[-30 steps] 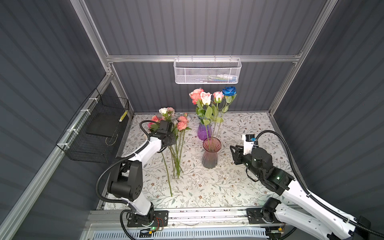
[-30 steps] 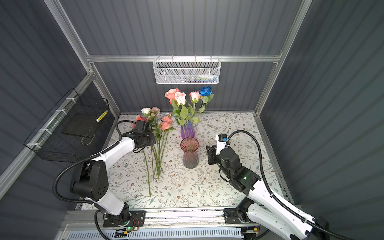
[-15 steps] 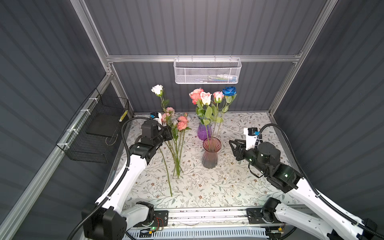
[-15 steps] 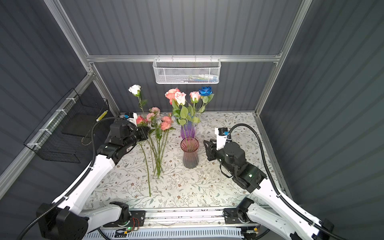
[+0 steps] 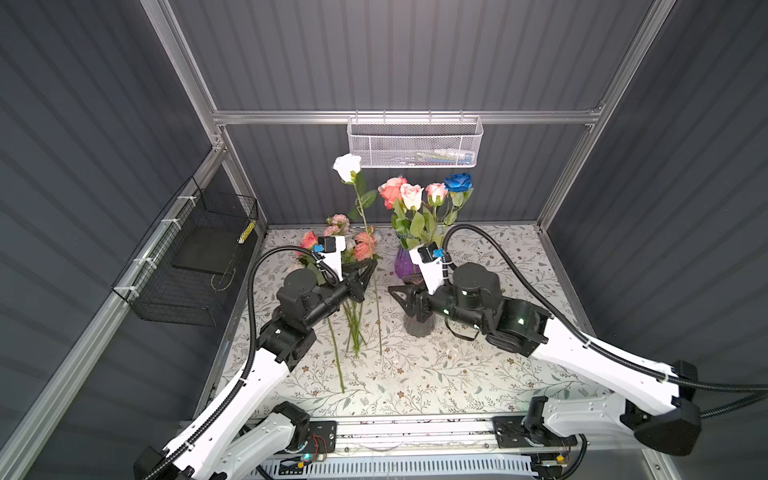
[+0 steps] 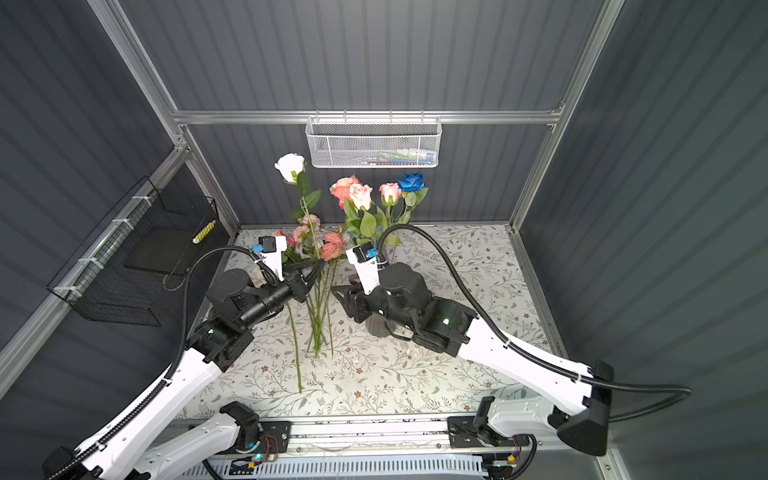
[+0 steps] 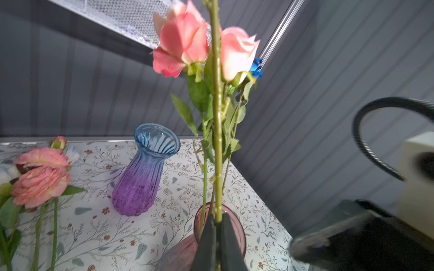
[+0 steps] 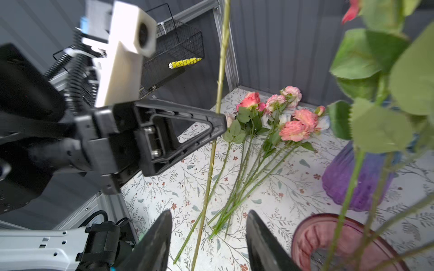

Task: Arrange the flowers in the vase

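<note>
Roses (image 5: 411, 195) number four in the pink vase (image 5: 417, 328): one coral, two pink, one blue. A fifth, the white rose (image 5: 347, 166), stands upright left of that vase, its stem pinched between the left gripper's (image 5: 371, 262) jaws. The right gripper (image 8: 207, 219) hovers beside the vase rim, jaws spread apart. One purple vase (image 7: 138, 183) stands behind. Loose flowers (image 8: 293, 131) lie on the mat (image 5: 457, 374), too overlapped to count.

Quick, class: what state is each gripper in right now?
Left gripper: closed on the white rose, at its stem.
Right gripper: open, holding nothing.
</note>
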Motion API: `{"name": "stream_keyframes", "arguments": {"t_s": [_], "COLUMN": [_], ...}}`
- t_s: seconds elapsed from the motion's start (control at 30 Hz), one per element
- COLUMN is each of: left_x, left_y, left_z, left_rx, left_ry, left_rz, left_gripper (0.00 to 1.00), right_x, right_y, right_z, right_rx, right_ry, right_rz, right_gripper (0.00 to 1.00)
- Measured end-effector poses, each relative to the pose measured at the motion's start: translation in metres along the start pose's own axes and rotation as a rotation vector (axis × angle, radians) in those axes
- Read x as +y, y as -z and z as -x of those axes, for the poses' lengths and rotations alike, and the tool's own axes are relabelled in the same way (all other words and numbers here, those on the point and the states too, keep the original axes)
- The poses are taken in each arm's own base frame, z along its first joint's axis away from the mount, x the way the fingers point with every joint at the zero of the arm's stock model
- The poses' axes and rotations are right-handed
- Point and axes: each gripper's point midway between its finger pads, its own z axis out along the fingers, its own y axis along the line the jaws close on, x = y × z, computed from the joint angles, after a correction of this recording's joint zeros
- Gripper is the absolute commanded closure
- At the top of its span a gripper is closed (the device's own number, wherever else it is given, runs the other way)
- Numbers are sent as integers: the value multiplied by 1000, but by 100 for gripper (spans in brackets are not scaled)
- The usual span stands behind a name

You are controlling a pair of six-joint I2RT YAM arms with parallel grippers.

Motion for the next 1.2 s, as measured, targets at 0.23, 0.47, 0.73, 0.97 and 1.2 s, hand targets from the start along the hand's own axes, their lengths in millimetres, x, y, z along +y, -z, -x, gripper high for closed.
{"name": "stream_keyframes", "arguments": {"t_s": [0.23, 0.47, 0.73, 0.97, 1.2], "left_x": [-13, -5, -8, -6, -6], "left_y": [14, 15, 23, 26, 49], "left_z": [12, -2, 0, 0, 11], "left_rx": [-68, -48, -70, -76, -117], "left_ry": [-25, -13, -18, -21, -62], "left_rz": [-44, -34, -40, -27, 38], "left_gripper": [100, 100, 100, 37, 1], "right_x": [7, 15, 19, 23, 21], "right_y": [-33, -51, -66, -68, -67], "right_z": [-9, -8, -6, -8, -8], "right_rx": [60, 80, 90, 96, 93], "right_ry": [-33, -61, -81, -81, -72], "right_rz": [26, 52, 61, 71, 63], "right_gripper": [49, 63, 90, 97, 97]}}
